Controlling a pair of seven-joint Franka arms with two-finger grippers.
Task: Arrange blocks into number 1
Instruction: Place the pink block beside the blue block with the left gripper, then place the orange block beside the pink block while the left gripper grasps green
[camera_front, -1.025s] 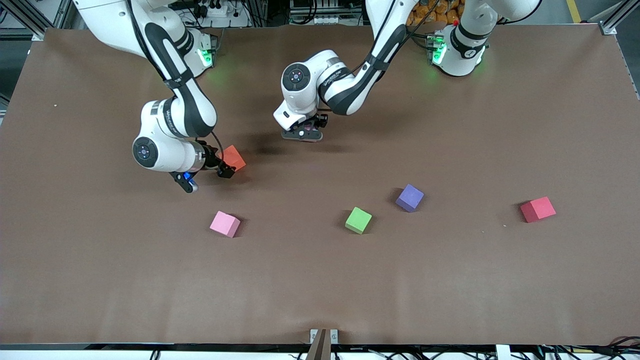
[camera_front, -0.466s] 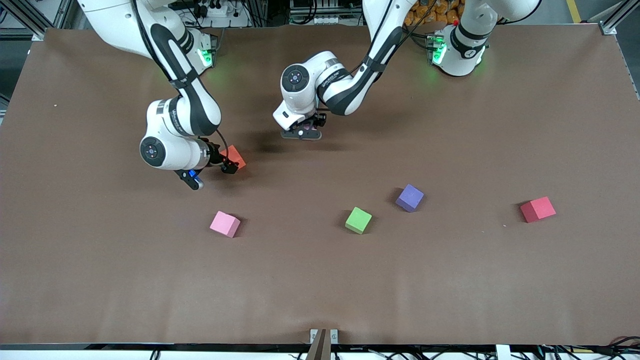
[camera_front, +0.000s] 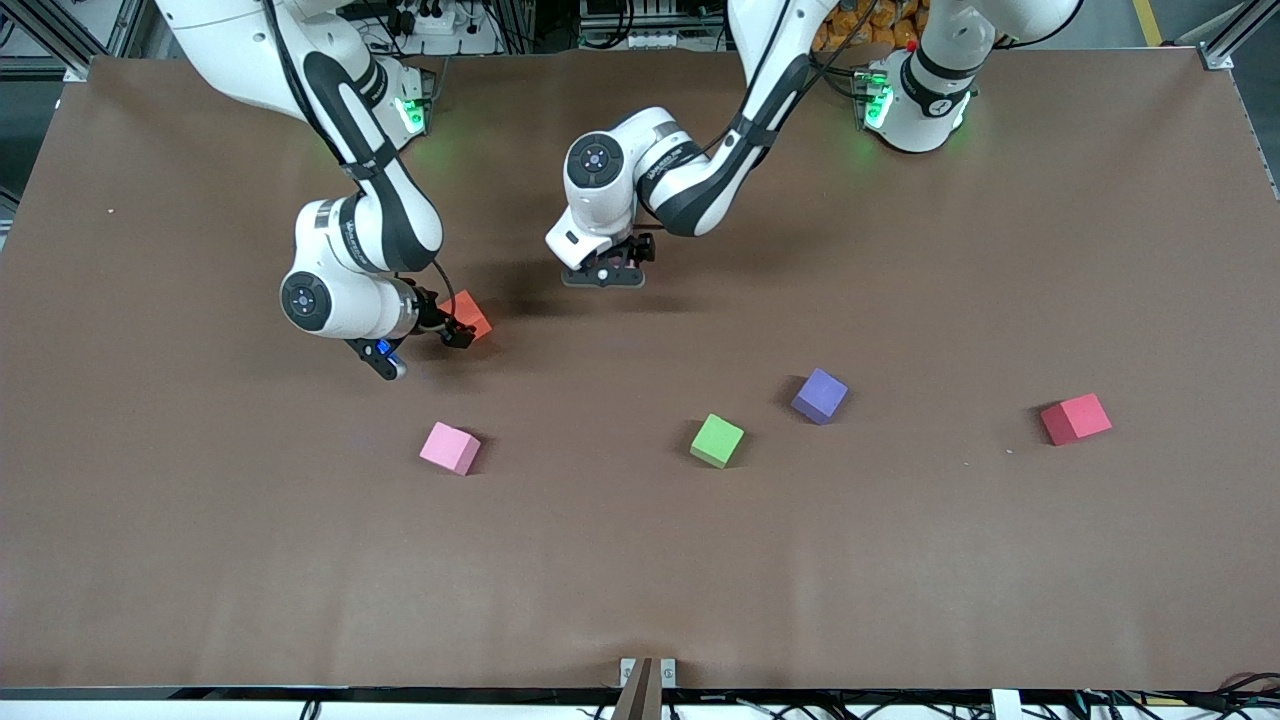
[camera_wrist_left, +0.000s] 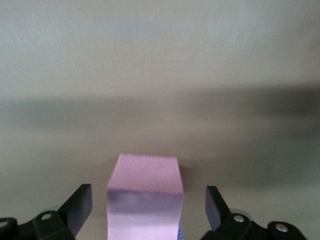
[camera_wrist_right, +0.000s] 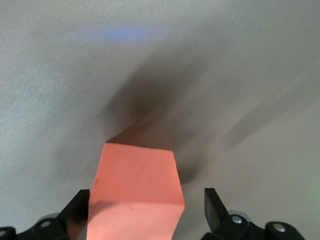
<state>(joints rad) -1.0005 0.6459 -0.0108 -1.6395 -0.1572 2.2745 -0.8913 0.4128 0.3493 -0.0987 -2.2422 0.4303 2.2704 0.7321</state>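
Observation:
My left gripper (camera_front: 603, 274) hangs low over the table's middle, near the robots' bases. It is open around a pink block (camera_wrist_left: 145, 192), with a gap on each side; the hand hides that block in the front view. My right gripper (camera_front: 448, 322) is open around an orange block (camera_front: 470, 315) on the table. In the right wrist view the orange block (camera_wrist_right: 135, 195) sits between the fingers, close to one and apart from the other. Loose blocks lie nearer the front camera: pink (camera_front: 450, 448), green (camera_front: 717, 440), purple (camera_front: 819, 395) and red (camera_front: 1075, 418).
The brown table (camera_front: 900, 560) stretches wide toward the front camera, past the loose blocks. Both arm bases stand along its edge at the robots' side. A small bracket (camera_front: 647, 672) sits at the edge nearest the front camera.
The left gripper has opened and let go of the pink block. The right arm first shifted a little toward the orange block, then held still.

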